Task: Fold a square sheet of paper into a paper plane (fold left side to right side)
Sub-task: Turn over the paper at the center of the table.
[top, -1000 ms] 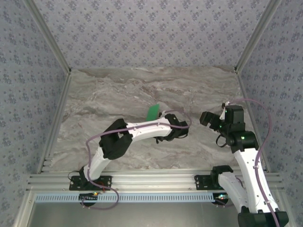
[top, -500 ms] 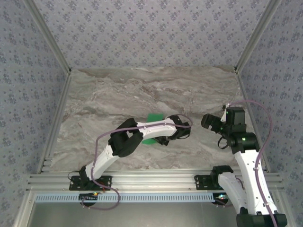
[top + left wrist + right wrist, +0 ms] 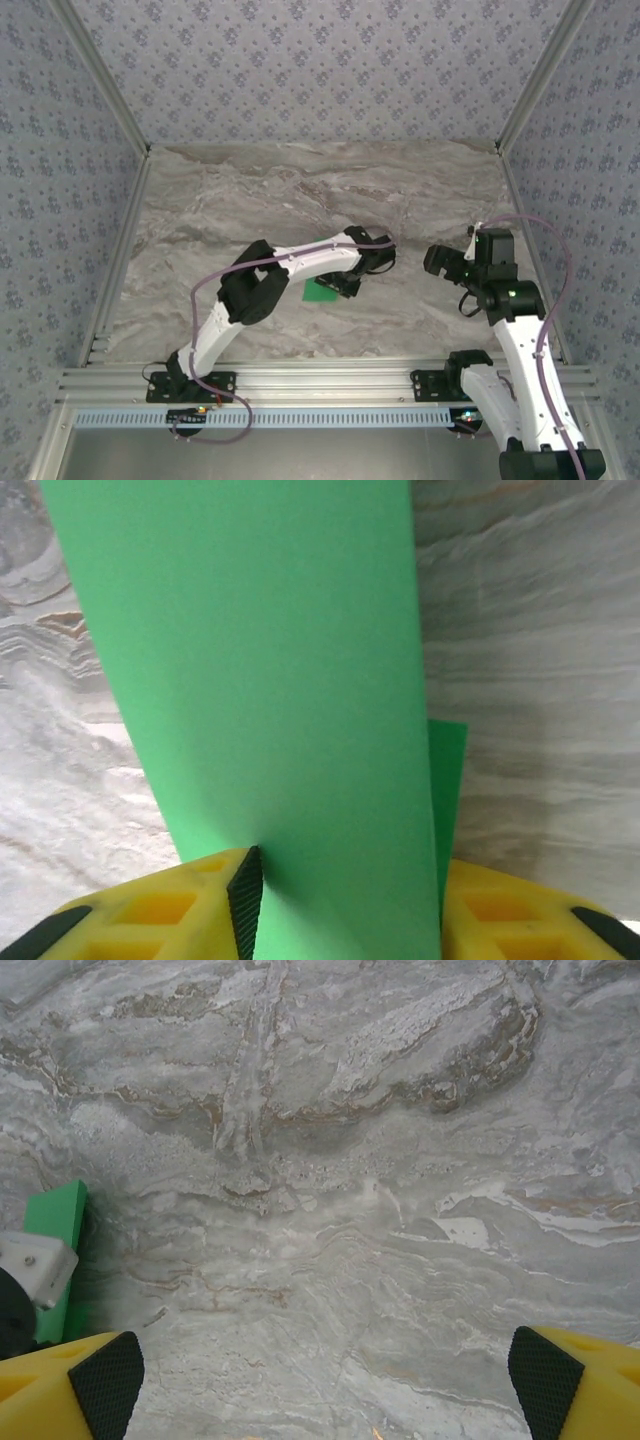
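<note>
Left pincer (image 3: 345, 900) jaws part-open, straddling the green paper (image 3: 270, 680), no pinch visible. Right pincer (image 3: 325, 1390) wide open, empty, over the bench (image 3: 350, 1160). Green paper lies folded mid-bench under the left wrist. Likely light, floppy, slippery; take a free edge, not the crease.

Sheet (image 3: 270, 680) plain bright green; table (image 3: 400, 1160) grey-brown marbled; pincer fingers (image 3: 150, 915) yellow, pads (image 3: 246, 900) black.

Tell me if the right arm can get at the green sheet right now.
Probably not cleanly: bare marble separates the open right end effector from the green sheet, but the left arm lies across it, the left end effector around one end.
</note>
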Action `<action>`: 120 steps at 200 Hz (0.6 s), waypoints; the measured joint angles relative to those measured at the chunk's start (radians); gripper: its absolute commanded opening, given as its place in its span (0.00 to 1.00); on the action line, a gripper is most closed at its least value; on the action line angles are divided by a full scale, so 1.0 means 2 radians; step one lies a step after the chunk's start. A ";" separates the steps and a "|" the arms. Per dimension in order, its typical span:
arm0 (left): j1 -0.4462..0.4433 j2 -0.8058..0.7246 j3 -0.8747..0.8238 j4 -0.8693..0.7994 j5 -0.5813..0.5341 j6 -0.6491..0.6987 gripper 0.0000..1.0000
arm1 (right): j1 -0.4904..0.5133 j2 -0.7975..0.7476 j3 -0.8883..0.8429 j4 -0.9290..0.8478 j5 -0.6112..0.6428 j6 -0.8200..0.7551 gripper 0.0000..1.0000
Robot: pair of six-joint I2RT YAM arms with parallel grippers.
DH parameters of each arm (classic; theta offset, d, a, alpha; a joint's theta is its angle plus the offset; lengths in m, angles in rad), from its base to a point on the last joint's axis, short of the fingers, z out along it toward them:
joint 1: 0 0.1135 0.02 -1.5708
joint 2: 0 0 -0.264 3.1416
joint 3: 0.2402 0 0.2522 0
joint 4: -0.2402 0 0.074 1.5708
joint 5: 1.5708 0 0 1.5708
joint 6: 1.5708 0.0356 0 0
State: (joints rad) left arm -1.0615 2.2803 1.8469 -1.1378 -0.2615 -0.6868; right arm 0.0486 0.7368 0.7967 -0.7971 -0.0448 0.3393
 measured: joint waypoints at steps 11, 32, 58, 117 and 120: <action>0.001 -0.012 -0.010 0.037 0.021 0.003 0.52 | 0.000 0.005 -0.002 0.001 -0.006 0.000 0.99; 0.003 -0.040 -0.039 0.093 0.057 0.004 0.59 | 0.000 0.016 -0.010 0.008 -0.022 -0.004 0.99; 0.011 -0.086 -0.079 0.145 0.092 0.005 0.62 | 0.000 0.031 -0.025 0.022 -0.051 -0.004 1.00; 0.049 -0.220 -0.212 0.245 0.129 -0.001 0.71 | 0.008 0.086 -0.060 0.098 -0.163 -0.004 0.93; 0.051 -0.226 -0.219 0.249 0.130 -0.001 0.71 | 0.011 0.091 -0.061 0.103 -0.167 -0.003 0.92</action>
State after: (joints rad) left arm -0.9596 1.8278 1.4094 -0.6403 -0.0013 -0.6895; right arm 0.0700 0.9192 0.6739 -0.5919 -0.3790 0.3325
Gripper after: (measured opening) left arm 0.705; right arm 0.946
